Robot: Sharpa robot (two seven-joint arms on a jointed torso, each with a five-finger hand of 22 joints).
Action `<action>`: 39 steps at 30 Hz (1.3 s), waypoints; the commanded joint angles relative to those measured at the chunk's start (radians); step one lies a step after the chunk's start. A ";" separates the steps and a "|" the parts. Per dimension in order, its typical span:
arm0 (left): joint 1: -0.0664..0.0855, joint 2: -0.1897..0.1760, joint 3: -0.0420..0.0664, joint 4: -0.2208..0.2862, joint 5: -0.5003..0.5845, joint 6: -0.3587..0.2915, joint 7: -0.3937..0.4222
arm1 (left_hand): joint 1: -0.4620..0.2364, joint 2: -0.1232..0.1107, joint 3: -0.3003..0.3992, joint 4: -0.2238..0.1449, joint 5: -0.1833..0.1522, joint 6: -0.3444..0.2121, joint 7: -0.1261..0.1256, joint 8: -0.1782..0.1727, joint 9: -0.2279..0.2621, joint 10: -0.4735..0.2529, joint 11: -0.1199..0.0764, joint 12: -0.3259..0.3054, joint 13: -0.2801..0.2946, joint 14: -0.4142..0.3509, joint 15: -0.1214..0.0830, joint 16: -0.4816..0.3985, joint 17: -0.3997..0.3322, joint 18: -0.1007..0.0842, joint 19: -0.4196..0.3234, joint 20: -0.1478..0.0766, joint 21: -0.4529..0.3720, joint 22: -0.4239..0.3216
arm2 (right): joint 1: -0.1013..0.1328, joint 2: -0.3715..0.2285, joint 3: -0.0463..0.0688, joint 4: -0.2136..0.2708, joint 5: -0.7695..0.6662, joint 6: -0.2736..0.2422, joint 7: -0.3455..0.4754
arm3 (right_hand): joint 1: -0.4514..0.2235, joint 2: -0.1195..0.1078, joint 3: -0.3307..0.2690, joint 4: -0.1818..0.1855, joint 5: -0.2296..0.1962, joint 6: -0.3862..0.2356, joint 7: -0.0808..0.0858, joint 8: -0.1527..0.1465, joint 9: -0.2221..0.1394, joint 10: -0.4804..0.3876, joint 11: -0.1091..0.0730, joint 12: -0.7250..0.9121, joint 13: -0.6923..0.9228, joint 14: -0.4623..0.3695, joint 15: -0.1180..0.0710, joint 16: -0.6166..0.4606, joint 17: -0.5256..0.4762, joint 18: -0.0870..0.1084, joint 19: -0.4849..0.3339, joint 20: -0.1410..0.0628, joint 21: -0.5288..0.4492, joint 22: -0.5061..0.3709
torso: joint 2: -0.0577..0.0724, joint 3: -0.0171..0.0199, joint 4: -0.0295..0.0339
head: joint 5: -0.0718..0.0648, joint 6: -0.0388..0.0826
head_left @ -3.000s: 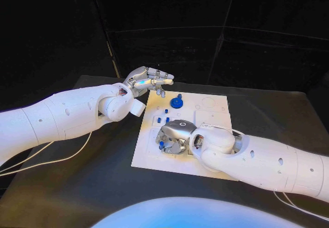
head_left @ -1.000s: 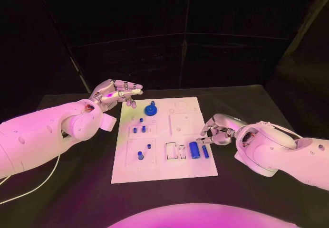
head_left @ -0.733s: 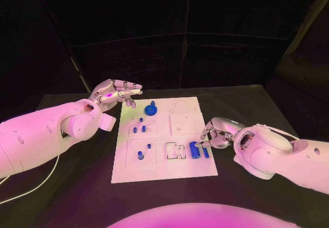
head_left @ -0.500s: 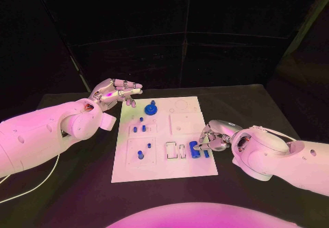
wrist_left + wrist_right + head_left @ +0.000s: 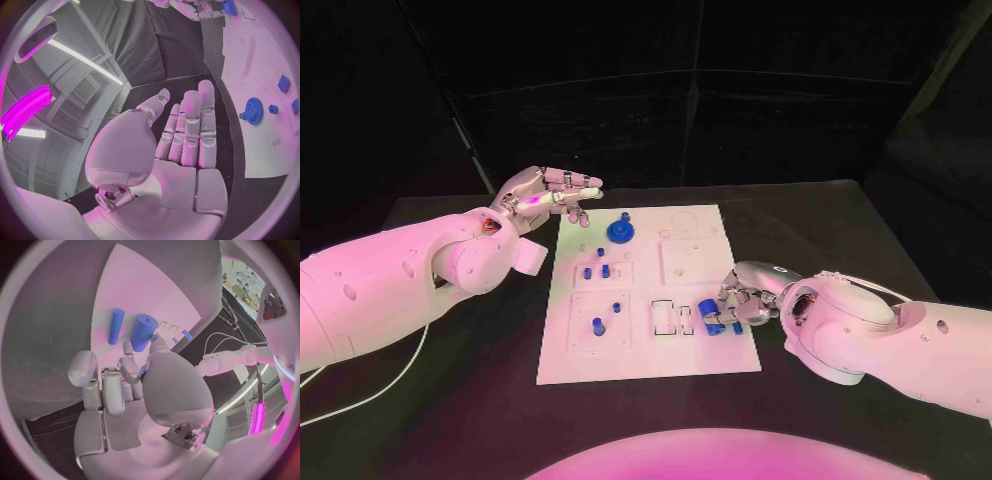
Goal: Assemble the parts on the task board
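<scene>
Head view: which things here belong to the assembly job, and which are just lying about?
Job:
task board
blue gear
two blue cylinders by the right hand
small blue pegs
left hand, holding nothing

Lying about:
black table
white cable

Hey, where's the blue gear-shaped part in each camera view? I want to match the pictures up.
Head view: the blue gear stands at the far end of the white task board, toward its left side.
Left wrist view: the blue gear sits on the task board, to the right of the outstretched fingers.
Right wrist view: cannot tell; the blue specks at the far end of the task board are too small.
Shared landmark: the task board.
</scene>
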 commanded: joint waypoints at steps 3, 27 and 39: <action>0.001 -0.001 0.001 0.001 0.004 0.009 0.002 | -0.002 0.009 -0.005 0.004 -0.001 -0.007 0.002 0.006 0.000 -0.007 -0.004 0.006 -0.001 -0.007 0.000 0.007 -0.001 0.006 -0.002 0.005 -0.004 -0.002 | -0.007 0.013 0.000 -0.010 -0.018 0.033 -0.010 | -0.008 0.006 -0.006 -0.001 -0.003 0.000 -0.004 0.007 0.001 0.005 0.000 0.007 0.004 0.073 0.002 0.005 0.103 -0.018 0.008 -0.003 0.007 0.003 | 0.000 -0.0002 -0.0009 | 0.005 -0.005; 0.002 -0.006 0.001 0.010 0.004 0.019 -0.009 | -0.005 0.008 -0.008 0.007 -0.001 -0.008 0.003 0.007 -0.001 -0.008 -0.003 0.008 -0.001 -0.008 0.000 0.008 -0.002 0.006 -0.002 0.005 -0.005 -0.003 | -0.034 0.026 0.000 0.017 0.000 -0.223 0.068 | 0.062 0.084 0.009 -0.014 0.132 0.066 -0.034 0.043 0.037 0.071 -0.027 0.067 0.127 0.079 -0.020 0.020 0.138 -0.025 0.028 -0.023 0.029 0.040 | -0.002 -0.0002 0.0001 | 0.011 -0.008; 0.001 -0.005 0.001 0.011 0.004 0.020 -0.007 | -0.005 0.008 -0.008 0.007 -0.001 -0.008 0.003 0.007 -0.001 -0.008 -0.003 0.008 -0.001 -0.008 0.000 0.008 -0.002 0.006 -0.002 0.005 -0.005 -0.003 | -0.034 0.068 0.001 0.035 0.056 -0.270 0.116 | 0.066 0.090 0.007 -0.007 0.163 0.067 -0.034 0.037 0.042 0.076 -0.028 0.068 0.137 0.079 -0.022 0.020 0.139 -0.026 0.030 -0.026 0.031 0.043 | 0.000 -0.0011 0.0000 | 0.013 0.000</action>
